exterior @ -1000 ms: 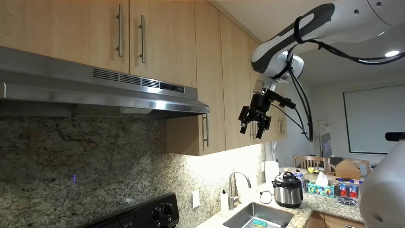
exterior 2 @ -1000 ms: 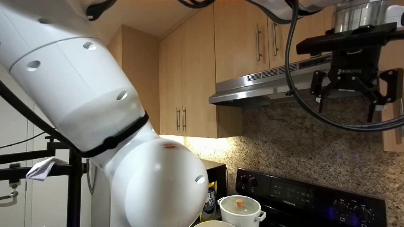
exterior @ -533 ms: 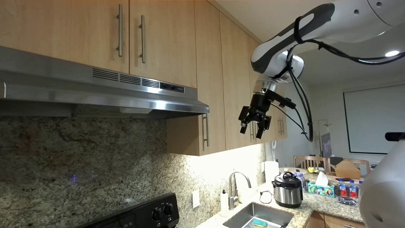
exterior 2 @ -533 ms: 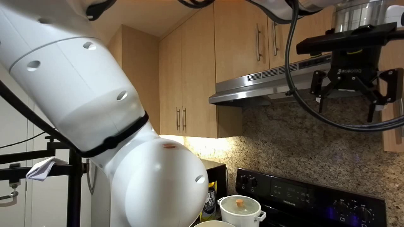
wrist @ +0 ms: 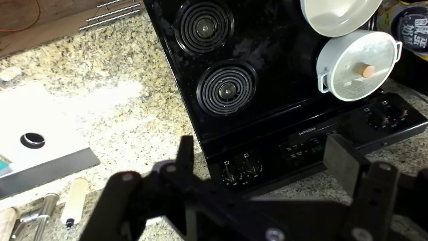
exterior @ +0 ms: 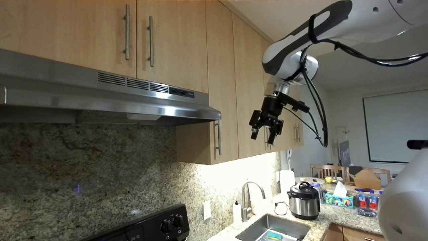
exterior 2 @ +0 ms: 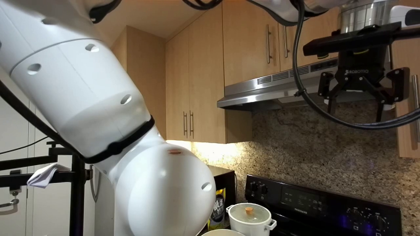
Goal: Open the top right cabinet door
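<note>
The top right cabinet door (exterior: 177,47) is a short, closed light-wood door above the range hood. Its vertical steel bar handle (exterior: 150,42) runs along its left edge. In an exterior view the arm and cable partly cover the door (exterior 2: 310,37); its handle (exterior 2: 285,42) shows left of the gripper. My gripper shows in both exterior views (exterior: 262,137) (exterior 2: 355,110), pointing down, fingers apart with nothing between them. It hangs lower than the door and apart from it. In the wrist view the open fingers (wrist: 262,150) are above the stove; the door is out of view.
The twin door (exterior: 67,33) is beside it, handle on its right edge. The steel range hood (exterior: 133,97) juts out below. Taller wood doors (exterior: 220,83) stand alongside. Below are the stove (wrist: 267,67), a white lidded pot (wrist: 359,67) and a sink (exterior: 272,227). Cables loop beside the gripper.
The arm and gripper have shifted slightly left and a little up in both exterior views within the last half second. The doors are unmoved and the gripper stays open.
</note>
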